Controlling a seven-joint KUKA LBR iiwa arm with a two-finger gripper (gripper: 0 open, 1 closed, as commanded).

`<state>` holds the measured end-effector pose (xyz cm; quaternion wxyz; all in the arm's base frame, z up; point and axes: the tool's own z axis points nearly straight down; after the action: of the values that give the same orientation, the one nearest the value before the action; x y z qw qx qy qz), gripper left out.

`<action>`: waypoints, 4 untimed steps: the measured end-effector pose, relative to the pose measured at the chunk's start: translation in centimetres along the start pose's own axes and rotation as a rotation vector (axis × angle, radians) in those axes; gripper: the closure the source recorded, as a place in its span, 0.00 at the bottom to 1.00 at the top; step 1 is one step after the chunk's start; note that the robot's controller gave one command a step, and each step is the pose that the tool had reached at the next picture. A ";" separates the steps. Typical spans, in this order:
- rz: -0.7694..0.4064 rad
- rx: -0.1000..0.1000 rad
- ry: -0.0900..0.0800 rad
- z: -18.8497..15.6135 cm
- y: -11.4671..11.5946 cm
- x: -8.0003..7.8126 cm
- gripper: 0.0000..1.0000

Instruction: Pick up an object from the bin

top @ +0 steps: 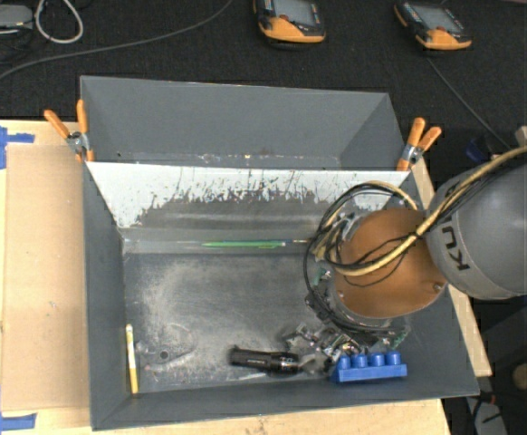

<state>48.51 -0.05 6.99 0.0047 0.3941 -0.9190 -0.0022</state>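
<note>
My gripper (320,341) is low over the bin's front right part, mostly hidden under the arm's orange cover. Just below and right of it lies a blue toy brick (369,368) with studs on top, close to the bin's front wall. A black pen-like object (262,361) lies flat on the floor just left of the gripper, its right end reaching the gripper's metal parts. Whether either thing is touched cannot be told.
A yellow pencil (131,359) lies along the left wall near the front corner. A thin green stick (245,243) rests along the foot of the back wall. The arm enters from the right over the bin's rim.
</note>
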 end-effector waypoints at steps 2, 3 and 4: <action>0.003 -0.003 0.001 -1.2 0.2 0.0 1.00; 0.003 -0.002 0.000 -2.5 0.2 0.0 1.00; 0.005 -0.008 0.005 -5.0 0.4 0.1 1.00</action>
<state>48.21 0.17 12.03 0.0088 0.3919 -0.9200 -0.0051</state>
